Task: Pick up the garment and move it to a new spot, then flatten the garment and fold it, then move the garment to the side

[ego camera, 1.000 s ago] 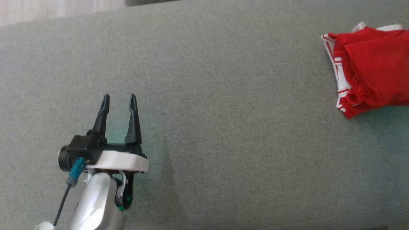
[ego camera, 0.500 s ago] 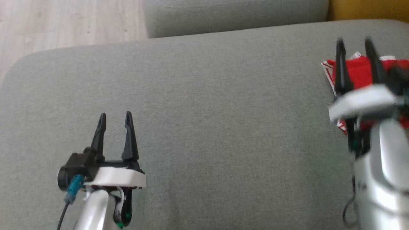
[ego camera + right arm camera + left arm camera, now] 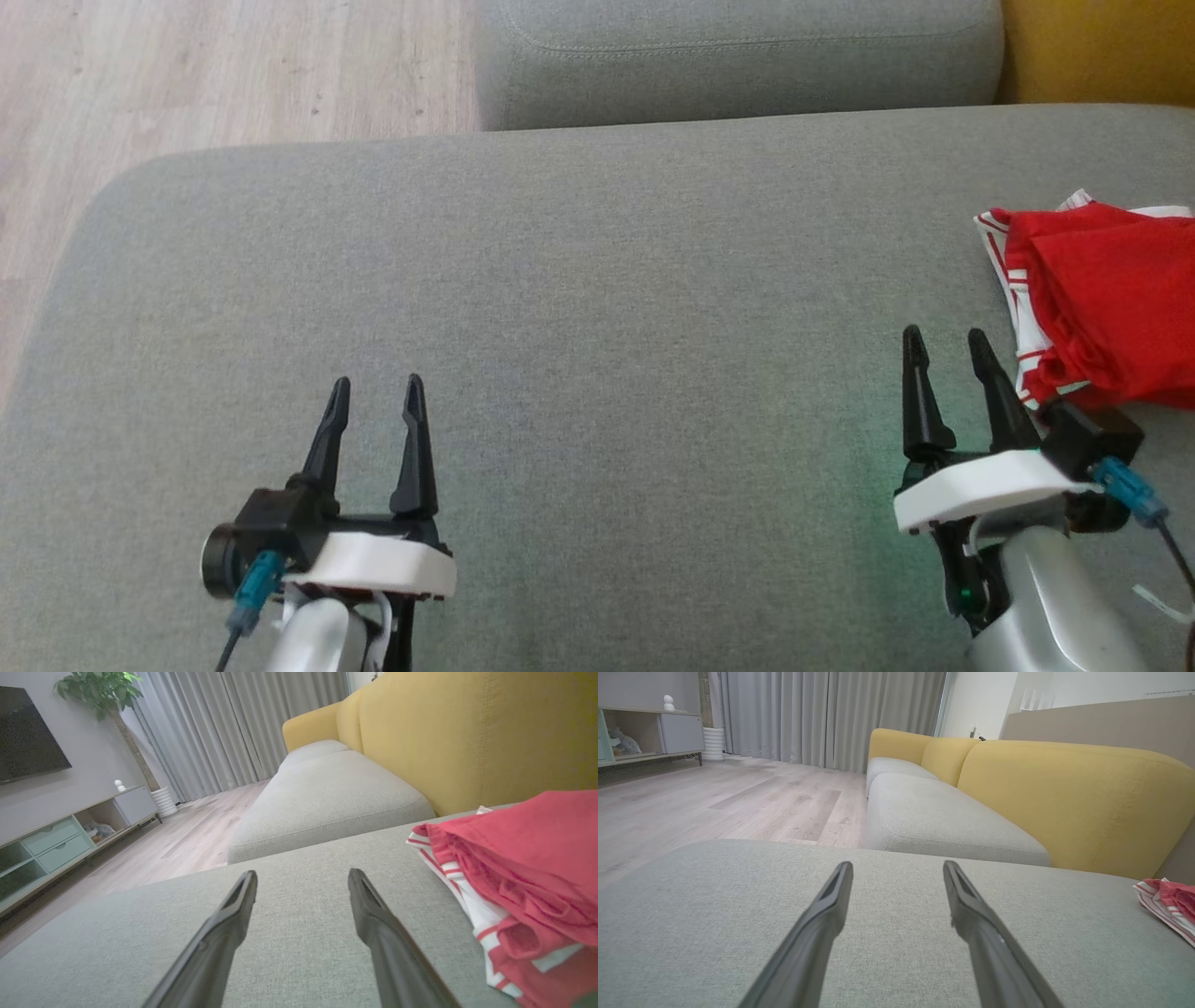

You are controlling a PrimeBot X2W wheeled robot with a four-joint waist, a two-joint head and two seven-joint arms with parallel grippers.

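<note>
Garment [image 3: 1111, 299], red with white-and-red striped trim, lies as a folded, layered stack on the grey cushion [image 3: 607, 280]; it sits just beside the right gripper [image 3: 943, 334], on that hand's outer side and slightly ahead of its fingertips; in the right wrist view the stack [image 3: 514, 868] is close to the right-hand finger but apart from it; from the left gripper [image 3: 377, 383] it is well apart, far off to that hand's right [image 3: 1167, 900]. The stack rests toward the cushion's side, near the yellow backrest [image 3: 467, 742]; this placement probably leaves the middle free, so the fold and the move aside look done. Both hands are empty, fingers spread wide with bare cushion between them [image 3: 897, 865] [image 3: 302, 873]. Both forearms rise from the near edge; the fingers point forward, low and nearly level over the fabric; the right hand cants slightly away from the garment; whether either hand touches the cushion cannot be told.
</note>
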